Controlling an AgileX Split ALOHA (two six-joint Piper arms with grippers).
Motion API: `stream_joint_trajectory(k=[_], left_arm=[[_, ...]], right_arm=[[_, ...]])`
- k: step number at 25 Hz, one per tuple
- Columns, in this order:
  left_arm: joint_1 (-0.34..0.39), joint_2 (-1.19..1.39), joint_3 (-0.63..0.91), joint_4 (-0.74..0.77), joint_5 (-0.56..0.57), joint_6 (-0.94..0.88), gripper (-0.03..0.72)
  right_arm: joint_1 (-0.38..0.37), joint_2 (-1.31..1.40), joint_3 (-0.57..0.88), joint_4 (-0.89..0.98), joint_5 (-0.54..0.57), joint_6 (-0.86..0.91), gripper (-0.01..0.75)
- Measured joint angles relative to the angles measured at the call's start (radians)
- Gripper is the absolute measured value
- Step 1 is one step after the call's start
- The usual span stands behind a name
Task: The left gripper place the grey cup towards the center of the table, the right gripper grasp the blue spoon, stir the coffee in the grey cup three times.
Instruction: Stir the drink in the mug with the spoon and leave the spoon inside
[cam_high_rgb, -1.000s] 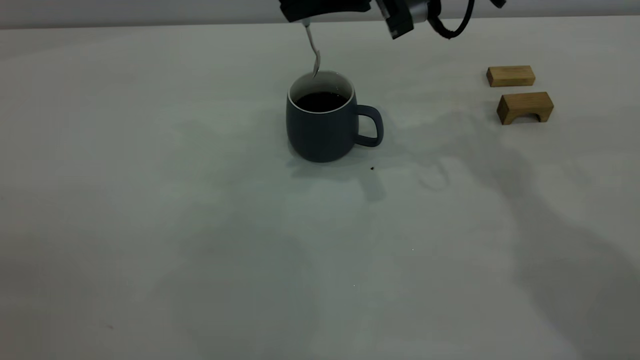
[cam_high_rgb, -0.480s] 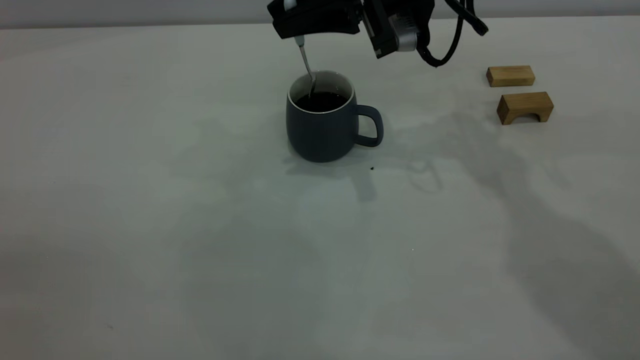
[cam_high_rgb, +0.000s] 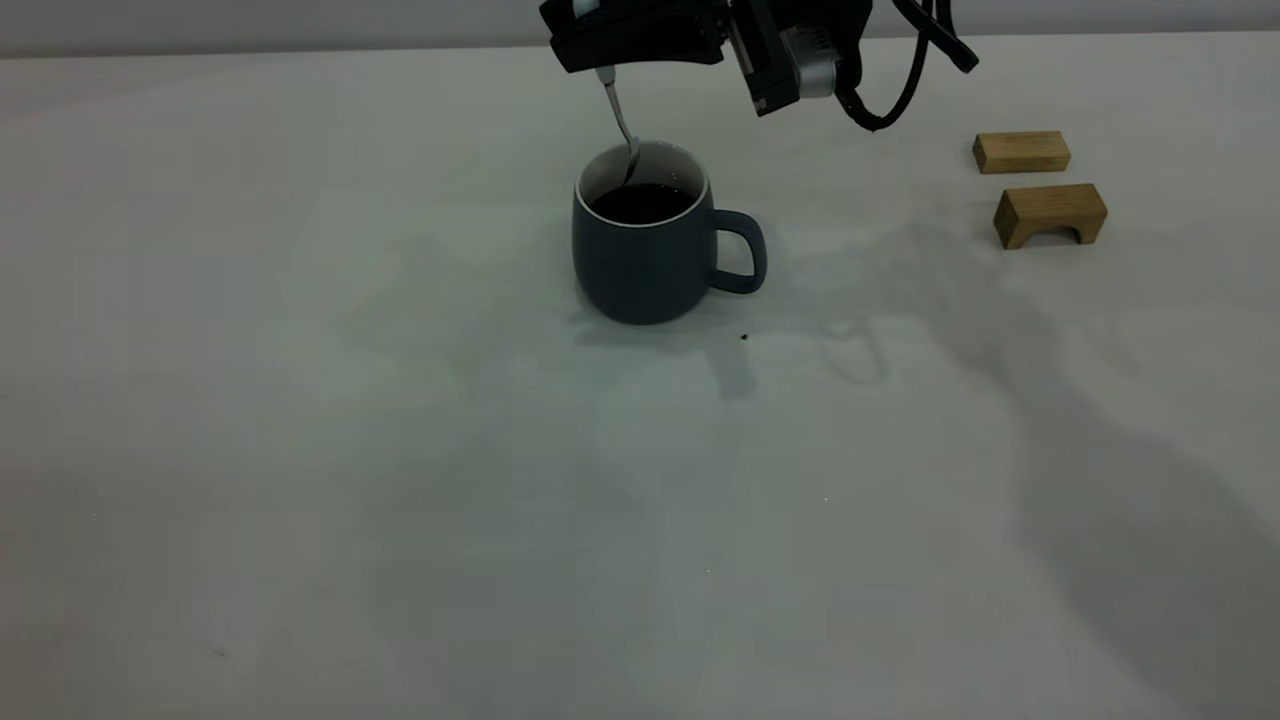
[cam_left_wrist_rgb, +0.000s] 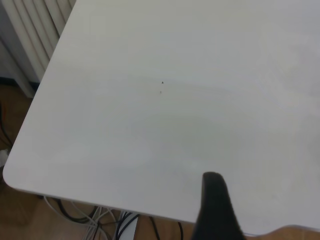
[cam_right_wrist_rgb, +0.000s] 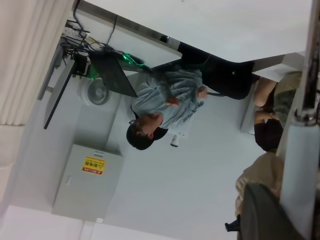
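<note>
The grey cup stands upright mid-table with its handle to the right and dark coffee inside. My right gripper hangs just above and behind the cup, shut on the blue spoon. The spoon hangs down, and its bowl is inside the cup by the far wall, at the coffee's surface. The right wrist view shows the spoon's pale handle and metal neck. My left gripper is over a bare table corner, outside the exterior view.
Two wooden blocks lie at the far right of the table. A tiny dark speck sits just in front of the cup. The right wrist view looks out at a seated person and a cabinet.
The right gripper came down and lowered the spoon's bowl from above the rim into the cup. Since half a second ago the spoon has shifted slightly right. The cup has not moved.
</note>
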Motion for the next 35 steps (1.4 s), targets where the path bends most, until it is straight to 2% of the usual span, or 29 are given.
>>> stream_joint_trajectory(k=[8,25,35], left_arm=[[0.0,0.0,0.0,0.0,0.0,0.0,0.583],[0.0,0.0,0.0,0.0,0.0,0.0,0.583],[0.0,0.0,0.0,0.0,0.0,0.0,0.583]], right_arm=[[0.0,0.0,0.0,0.054,-0.001,0.001,0.13],[-0.002,0.045,0.0,0.137,-0.002,0.141,0.126],[-0.002,0.137,0.0,0.287,-0.006,0.145,0.122]])
